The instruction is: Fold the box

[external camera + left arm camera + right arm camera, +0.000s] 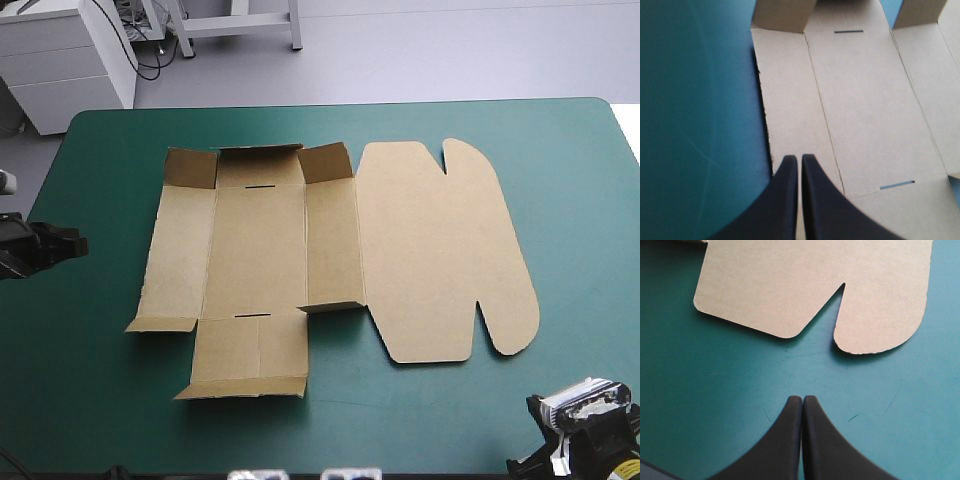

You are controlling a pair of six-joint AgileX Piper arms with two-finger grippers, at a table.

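Note:
The brown box lies opened out as a cut sheet in the middle of the teal-green table. Its far wall and two far corner flaps stand slightly raised. The wide lid with rounded tabs lies flat on the right. My left gripper is shut and empty, its tips over bare cover left of the box. My right gripper is shut and empty over bare cover, a short way from the lid's rounded tabs. In the high view the left gripper sits at the table's left edge, the right at the near right corner.
The near flap of the box ends in a slightly lifted lip. Bare teal-green cover lies to the left of the sheet and along its far and near sides.

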